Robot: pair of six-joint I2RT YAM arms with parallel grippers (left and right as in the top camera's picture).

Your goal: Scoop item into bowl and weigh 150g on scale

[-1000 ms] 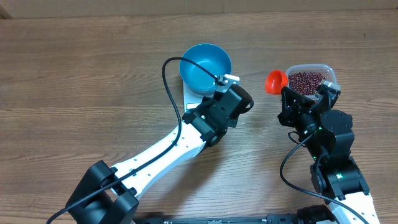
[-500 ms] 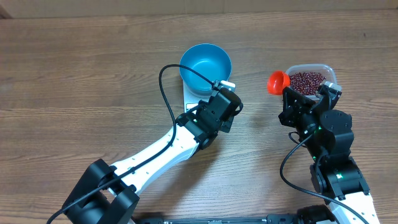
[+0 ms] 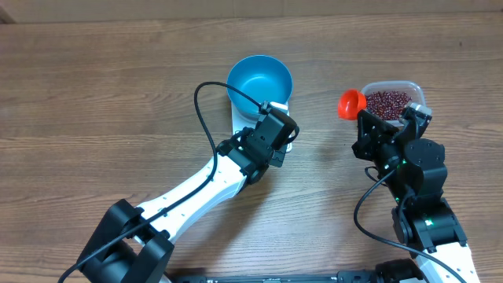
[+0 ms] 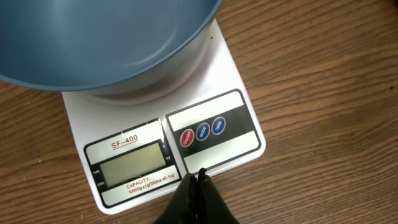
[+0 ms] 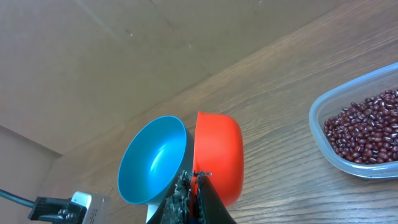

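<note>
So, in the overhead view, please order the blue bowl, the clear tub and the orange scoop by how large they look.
1. Blue bowl: largest.
2. Clear tub: slightly smaller as seen, but its near edge is hidden, so this rank is unsure.
3. Orange scoop: clearly smallest.

soft, even light falls from above, leaving the table bright with only faint shadows beneath the arms. the left wrist view is sharp on the scale, while the bowl close to the lens shows a mild sheen. in the right wrist view the right pincer at the bottom edge looks blurred, perhaps from nearness.
</note>
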